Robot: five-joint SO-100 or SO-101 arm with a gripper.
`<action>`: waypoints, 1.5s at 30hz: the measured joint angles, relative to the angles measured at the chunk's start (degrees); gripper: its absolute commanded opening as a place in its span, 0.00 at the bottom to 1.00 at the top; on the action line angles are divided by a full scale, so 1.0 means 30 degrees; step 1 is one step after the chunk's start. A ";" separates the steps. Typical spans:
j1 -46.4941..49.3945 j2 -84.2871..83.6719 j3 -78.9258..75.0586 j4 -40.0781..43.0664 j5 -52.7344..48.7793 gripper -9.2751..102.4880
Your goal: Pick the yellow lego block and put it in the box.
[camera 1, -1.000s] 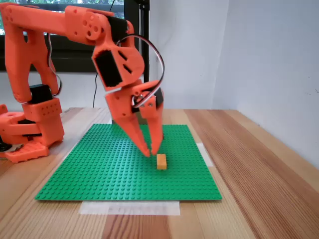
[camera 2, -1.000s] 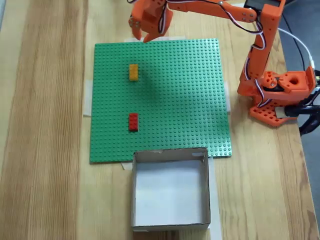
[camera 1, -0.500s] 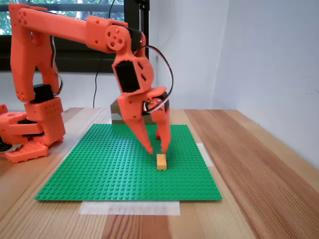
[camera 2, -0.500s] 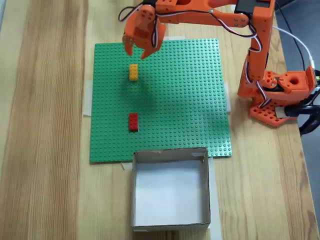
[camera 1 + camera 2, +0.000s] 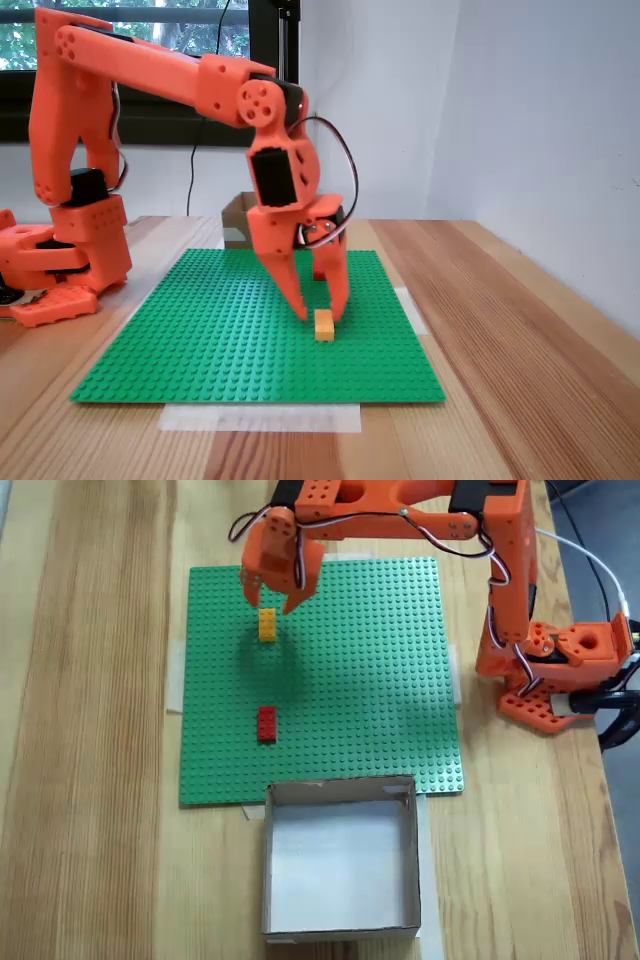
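Looks light, rigid, slick: yellow lego block (image 5: 324,325), best pinched across its long smooth sides by open, empty claw (image 5: 322,314) just above.

The orange gripper (image 5: 322,316) points down at the green plate (image 5: 200,340), and its two fingers are spread apart. The yellow lego block (image 5: 324,325) sits on the plate right under the finger tips, nearer the right edge and the front edge. One finger (image 5: 338,290) is just behind the block. I cannot tell if it touches. The brown box (image 5: 236,217) peeks out behind the arm, past the far edge of the plate. The arm's base (image 5: 55,270) stands on the wooden table (image 5: 520,340) by the plate's left side.
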 measured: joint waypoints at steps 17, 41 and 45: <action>-0.0908 -0.0996 -0.0527 0.0176 0.0000 0.22; -0.0791 -0.1963 -0.0879 -0.0410 -0.0732 0.21; -0.0791 -0.1992 -0.0879 -0.0469 -0.0820 0.21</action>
